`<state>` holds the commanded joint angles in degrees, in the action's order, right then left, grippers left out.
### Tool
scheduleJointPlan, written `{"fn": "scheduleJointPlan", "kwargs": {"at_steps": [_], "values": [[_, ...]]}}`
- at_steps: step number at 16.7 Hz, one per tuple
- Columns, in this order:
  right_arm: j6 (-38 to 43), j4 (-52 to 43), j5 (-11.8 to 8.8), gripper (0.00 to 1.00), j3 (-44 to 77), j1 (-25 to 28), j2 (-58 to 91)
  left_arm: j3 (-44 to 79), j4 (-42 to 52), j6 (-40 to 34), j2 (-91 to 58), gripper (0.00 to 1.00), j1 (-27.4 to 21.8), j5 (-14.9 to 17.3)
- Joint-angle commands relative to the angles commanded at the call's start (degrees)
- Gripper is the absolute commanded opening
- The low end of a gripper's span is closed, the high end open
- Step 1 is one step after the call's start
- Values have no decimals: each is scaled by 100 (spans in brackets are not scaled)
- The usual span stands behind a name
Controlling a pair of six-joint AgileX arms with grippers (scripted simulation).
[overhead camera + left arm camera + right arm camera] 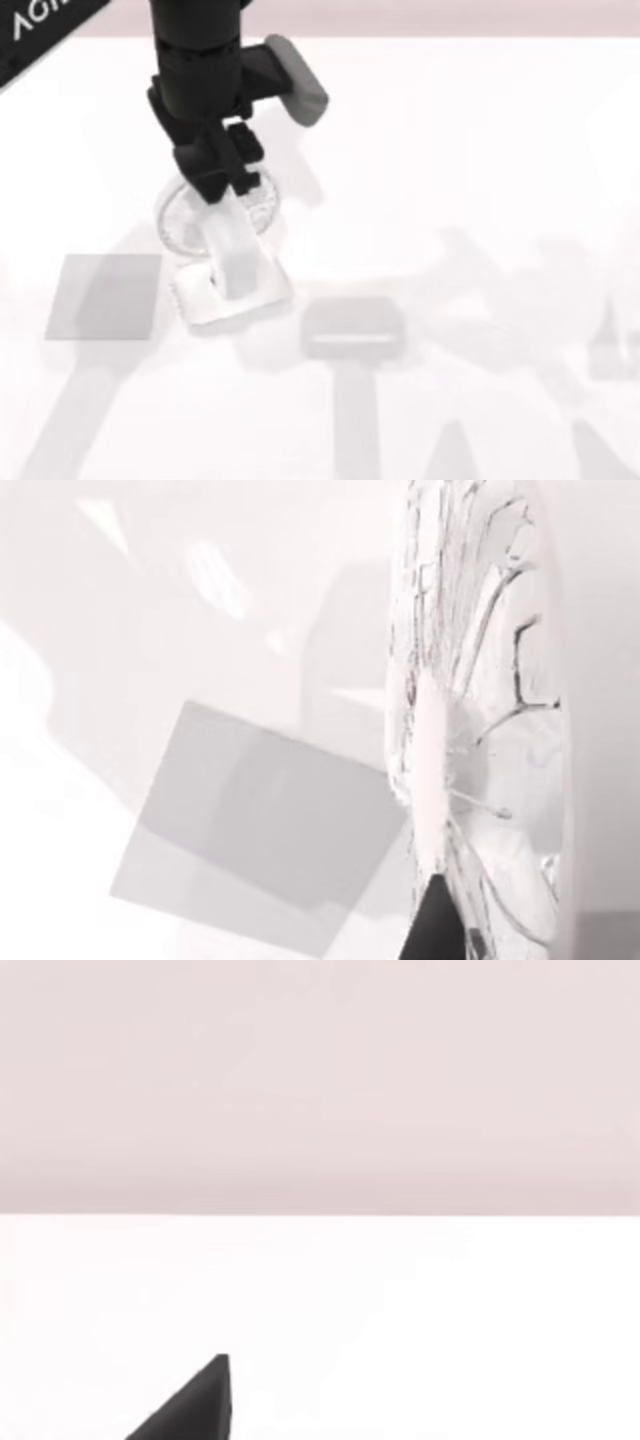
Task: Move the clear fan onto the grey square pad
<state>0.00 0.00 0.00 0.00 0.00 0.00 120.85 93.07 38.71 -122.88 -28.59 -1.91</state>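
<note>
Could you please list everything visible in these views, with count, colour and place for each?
clear fan: one, translucent whitish, left of the table's middle, round grille head under the left gripper, its base just right of the pad.
grey square pad: one, pale grey, flat near the table's left side, nothing on it.
pale grey shadow: one, smaller, rounded corners, near the table's middle, right of the fan.
table: one, white, beneath everything.
left gripper: one, black, at the fan's head and neck; its arm comes in from the top view's upper left.
right gripper: out of the top view; only a dark tip shows in the right wrist view, over bare table.
</note>
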Motion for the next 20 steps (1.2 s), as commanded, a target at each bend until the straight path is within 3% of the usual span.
{"fn": "scheduleJointPlan", "kwargs": {"at_steps": [4, 10, 16, 20], "values": [[0, 0, 0, 100, 0, 0, 0, -396, 170, -2002, 229, 0, 253, -201], [0, 0, 0, 100, 0, 0, 0, -1025, -26, -6349, 885, 0, 751, -324], [0, 0, 0, 100, 0, 0, 0, -1820, -634, -10718, 1614, 0, 1273, -165], [0, 0, 0, 100, 0, 0, 0, -2387, -1026, -12744, 1918, 0, 1566, 19]]}}
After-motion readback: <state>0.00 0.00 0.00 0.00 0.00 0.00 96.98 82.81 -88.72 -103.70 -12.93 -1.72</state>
